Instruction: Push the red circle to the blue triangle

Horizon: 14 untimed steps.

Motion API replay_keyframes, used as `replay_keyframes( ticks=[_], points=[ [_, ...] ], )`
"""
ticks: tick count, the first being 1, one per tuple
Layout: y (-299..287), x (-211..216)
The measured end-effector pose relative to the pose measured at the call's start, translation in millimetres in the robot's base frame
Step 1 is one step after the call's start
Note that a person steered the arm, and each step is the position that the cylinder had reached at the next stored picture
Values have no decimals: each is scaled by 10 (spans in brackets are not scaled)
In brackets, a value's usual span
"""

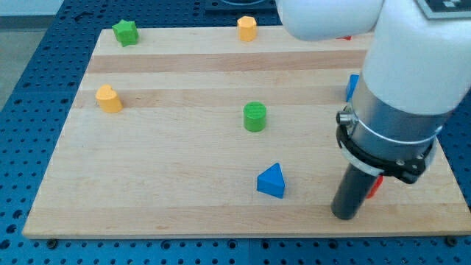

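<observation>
Right now the one camera view shows a wooden board [184, 199] with small blocks spread over it. The blue triangle [271, 181] sits near the view's bottom, a bit right of the middle. The red circle [375, 185] is mostly hidden: only a thin red sliver peeks out just to the right of the dark rod, so its shape cannot be seen. The rod's tip [344, 215] rests on the board between the two, with the red block touching or just beside it and the blue triangle near on the view's left. That looks like the wrong side for pushing, since the tip likely needs to get behind the red block, on its right. The big white arm comes down from the view's top right and holds the rod almost straight up. It has no fingers, so nothing opens or closes. Other blocks sit well apart: a green cylinder [255, 117], a green star [126, 32], two yellow blocks [109, 98] [246, 28], and a blue block [352, 87] half hidden by the arm.
</observation>
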<state>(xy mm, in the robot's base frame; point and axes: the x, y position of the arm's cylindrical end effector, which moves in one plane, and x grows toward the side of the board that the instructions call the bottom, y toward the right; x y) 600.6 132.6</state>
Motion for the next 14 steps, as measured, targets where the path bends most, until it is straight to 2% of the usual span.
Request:
replay_keyframes(
  ticks=[2, 3, 6, 7, 8, 9, 14],
  points=[
    [766, 34],
    [775, 34],
    [256, -263],
    [506, -263],
    [1035, -266],
    [1091, -340],
    [25, -752]
  ],
)
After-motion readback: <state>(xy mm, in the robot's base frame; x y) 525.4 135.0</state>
